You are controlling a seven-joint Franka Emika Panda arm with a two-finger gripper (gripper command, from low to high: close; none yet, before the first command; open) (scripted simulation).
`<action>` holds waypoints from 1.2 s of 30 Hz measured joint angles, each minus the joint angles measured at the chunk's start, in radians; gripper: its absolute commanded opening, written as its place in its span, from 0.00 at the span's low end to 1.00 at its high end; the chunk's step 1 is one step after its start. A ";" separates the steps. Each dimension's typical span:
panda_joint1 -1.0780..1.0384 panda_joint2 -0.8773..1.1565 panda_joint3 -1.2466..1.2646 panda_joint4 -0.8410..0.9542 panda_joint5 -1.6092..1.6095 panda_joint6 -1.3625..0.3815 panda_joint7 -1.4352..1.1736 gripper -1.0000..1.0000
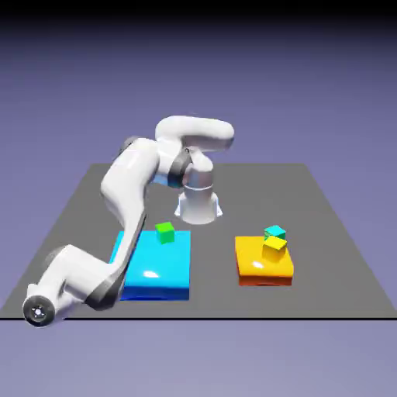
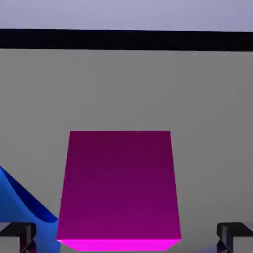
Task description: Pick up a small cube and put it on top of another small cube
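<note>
From the exterior view, the white arm [image 1: 128, 201] folds low over the dark grey counter [image 1: 326, 225], bending down toward the near edge on the exterior view's left. Its wrist end sits almost at the counter's front corner, and the jaws themselves are hidden there behind the arm's own bulk. A flat cyan block [image 1: 159, 267] lies just beside the arm, with a small green cube [image 1: 165, 232] resting on its far part. Well apart, toward the exterior view's right, lies a flat orange block [image 1: 264, 262]; a yellow cube [image 1: 274, 246] sits on it, and a teal cube [image 1: 274, 232] sits at its far edge, touching the yellow one. The magenta cube cannot be seen from here.

In the hand view, the magenta cube [image 2: 120, 188] fills the lower middle, large and close, resting on the grey counter. The two grey fingertips [image 2: 18, 236] show at the bottom corners, spread wide on either side of the cube with clear space between each and its faces: the jaws [image 2: 126, 237] stand released, gripping nothing. A blue sliver of the cyan block [image 2: 24, 210] shows at the lower left, just beside the cube.
</note>
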 measured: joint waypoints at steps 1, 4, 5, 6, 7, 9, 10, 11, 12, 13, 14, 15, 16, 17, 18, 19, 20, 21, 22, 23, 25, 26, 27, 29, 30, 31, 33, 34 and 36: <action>0.001 -0.014 0.001 -0.036 -0.001 0.022 0.005 0.50; 0.003 -0.048 0.003 -0.128 -0.002 0.079 0.019 0.00; 0.003 -0.048 0.003 -0.128 -0.002 0.079 0.019 0.00; 0.003 -0.048 0.003 -0.128 -0.001 0.079 0.019 0.00; 0.002 -0.035 0.002 -0.092 0.000 0.056 0.014 0.00; 0.000 -0.007 0.000 -0.020 0.001 0.012 0.003 0.00; 0.000 0.006 0.000 0.016 0.002 -0.011 -0.002 0.00; -0.001 0.020 -0.001 0.053 0.002 -0.033 -0.007 0.00; -0.002 0.033 -0.002 0.089 0.003 -0.055 -0.013 0.00; -0.003 0.047 -0.003 0.125 0.003 -0.077 -0.018 0.00; -0.003 0.060 -0.004 0.161 0.004 -0.100 -0.023 0.00; -0.004 0.074 -0.005 0.198 0.004 -0.122 -0.029 0.00; -0.005 0.087 -0.006 0.234 0.005 -0.144 -0.034 0.00; -0.005 0.101 -0.007 0.270 0.006 -0.167 -0.039 0.00; 0.003 0.099 0.001 0.278 0.008 -0.179 -0.032 0.00; 0.027 0.072 0.025 0.242 0.013 -0.175 -0.006 0.00; 0.050 0.044 0.048 0.206 0.017 -0.172 0.021 0.00; 0.074 0.017 0.072 0.169 0.022 -0.168 0.047 0.00; 0.098 -0.010 0.096 0.133 0.027 -0.164 0.074 0.00; 0.121 -0.037 0.119 0.097 0.032 -0.161 0.100 0.00; 0.169 -0.092 0.167 0.024 0.042 -0.154 0.153 0.00; 0.192 -0.119 0.190 -0.012 0.046 -0.150 0.180 0.00; 0.216 -0.146 0.214 -0.048 0.051 -0.146 0.206 0.00; 0.263 -0.200 0.261 -0.121 0.061 -0.139 0.259 0.00; 0.287 -0.228 0.285 -0.157 0.066 -0.136 0.286 0.00; 0.310 -0.255 0.309 -0.193 0.071 -0.132 0.312 0.00; 0.357 -0.309 0.356 -0.266 0.080 -0.125 0.365 0.00; 0.381 -0.336 0.380 -0.302 0.085 -0.121 0.392 0.00; 0.428 -0.391 0.427 -0.374 0.095 -0.114 0.445 0.00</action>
